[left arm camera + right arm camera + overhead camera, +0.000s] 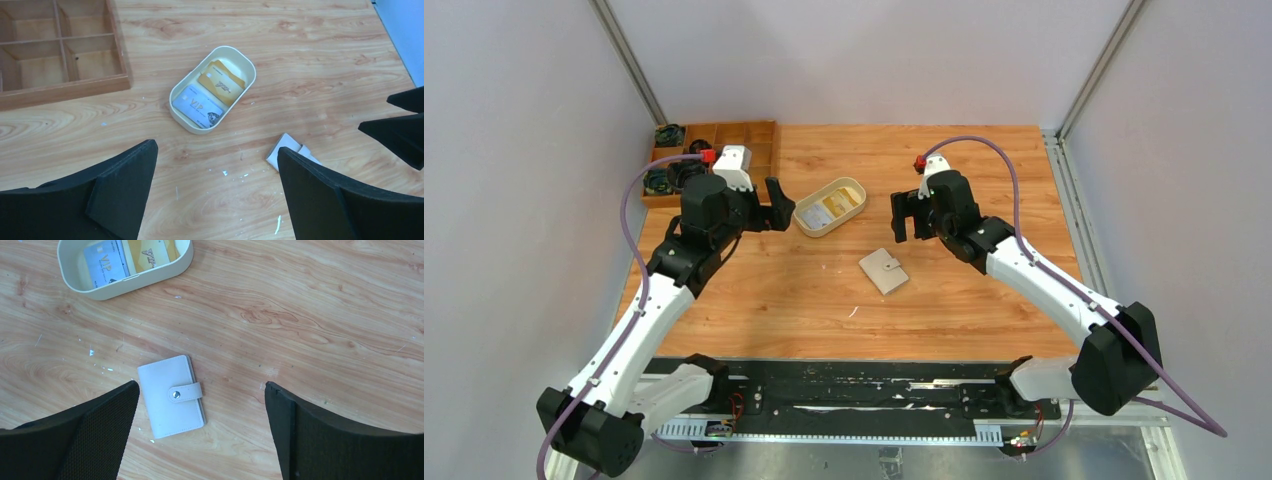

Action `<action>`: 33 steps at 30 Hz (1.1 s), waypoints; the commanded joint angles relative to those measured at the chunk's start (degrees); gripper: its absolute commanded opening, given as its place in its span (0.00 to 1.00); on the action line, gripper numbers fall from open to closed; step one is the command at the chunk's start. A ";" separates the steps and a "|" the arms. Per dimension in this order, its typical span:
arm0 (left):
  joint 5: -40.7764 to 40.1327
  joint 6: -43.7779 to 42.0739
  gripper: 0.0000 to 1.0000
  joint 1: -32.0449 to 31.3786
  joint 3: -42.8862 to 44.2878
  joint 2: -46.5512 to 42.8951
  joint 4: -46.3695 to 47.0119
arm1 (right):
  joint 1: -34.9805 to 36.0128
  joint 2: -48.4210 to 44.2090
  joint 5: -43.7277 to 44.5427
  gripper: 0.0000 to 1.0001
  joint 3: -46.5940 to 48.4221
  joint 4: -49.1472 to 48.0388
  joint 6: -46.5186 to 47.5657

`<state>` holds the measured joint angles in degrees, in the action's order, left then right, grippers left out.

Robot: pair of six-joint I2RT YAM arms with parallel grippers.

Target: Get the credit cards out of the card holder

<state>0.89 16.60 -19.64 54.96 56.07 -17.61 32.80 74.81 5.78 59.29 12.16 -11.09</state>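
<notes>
On the worktop [984, 180] the card holder [171, 396] is laid flat, snapped shut, nearer the right gripper [907, 215], its long axis crosswise to that gripper's closing line; those jaws and the left gripper's [779, 205] are spread wide, empty

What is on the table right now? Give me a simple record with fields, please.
Card holder: shut, snap tab fastened, flat on table
Credit cards: pale and yellow, lying in tray
Tray: oval, cream, beyond the card holder
Wooden box: compartments, far left corner
Left gripper: open, holding nothing
Right gripper: open, above card holder
</notes>
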 commanded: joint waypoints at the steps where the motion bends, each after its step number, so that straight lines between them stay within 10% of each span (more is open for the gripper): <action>1: -2.34 -0.28 1.00 -0.05 1.63 -0.76 -0.76 | -0.68 -0.96 -0.22 1.00 0.60 1.23 1.20; 19: -9.58 8.38 1.00 -4.03 -3.17 7.01 -2.60 | 11.89 9.55 9.72 0.83 2.28 5.11 1.64; 33: -19.16 21.27 0.91 -2.27 11.36 41.16 -5.96 | 11.95 15.92 7.01 0.79 3.21 4.45 2.65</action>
<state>-14.63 32.97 -23.11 59.75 90.28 -21.19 44.38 90.39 12.62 61.71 15.79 -9.21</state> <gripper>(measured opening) 0.918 0.794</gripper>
